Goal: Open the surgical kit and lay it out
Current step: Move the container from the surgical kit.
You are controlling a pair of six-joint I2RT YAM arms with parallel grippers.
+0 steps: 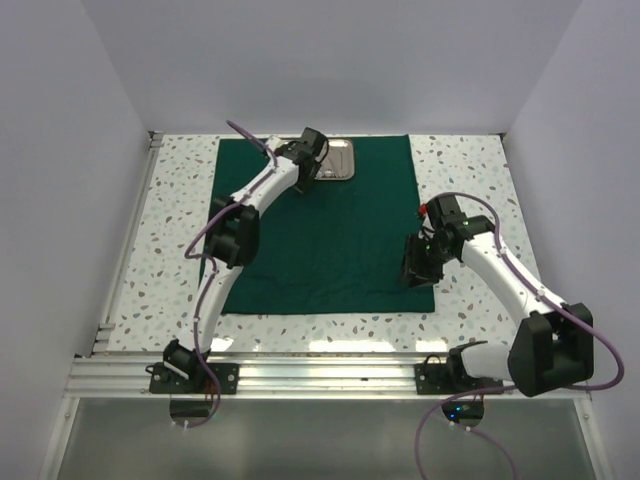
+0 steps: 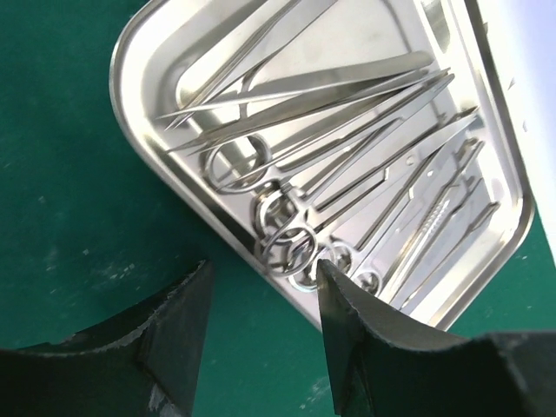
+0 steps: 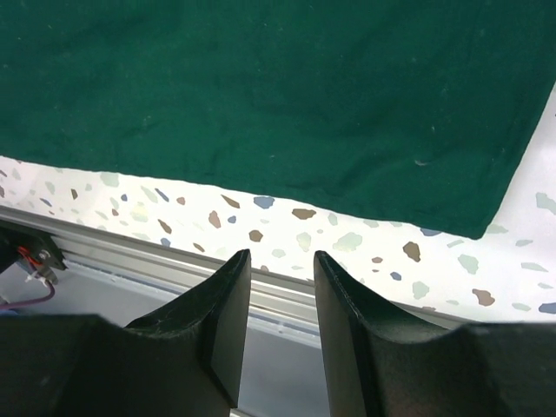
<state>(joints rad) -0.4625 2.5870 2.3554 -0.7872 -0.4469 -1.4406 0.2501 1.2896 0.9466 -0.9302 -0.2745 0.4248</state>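
Note:
The dark green cloth (image 1: 330, 235) lies spread flat on the table. The steel tray (image 1: 345, 160) sits on its far edge. In the left wrist view the tray (image 2: 143, 82) holds slim tweezers (image 2: 304, 82), scissors (image 2: 239, 161) and several ring-handled forceps (image 2: 287, 248). My left gripper (image 2: 265, 274) is open and empty at the tray's near rim. One fingertip (image 2: 334, 282) is over the ring handles, the other over the cloth (image 2: 69, 191). My right gripper (image 3: 282, 256) is open and empty, hovering by the cloth's near right corner (image 3: 469, 221).
The speckled white table (image 1: 470, 170) shows around the cloth. An aluminium rail (image 1: 320, 375) runs along the near edge and also shows in the right wrist view (image 3: 130, 261). White walls close in the back and both sides.

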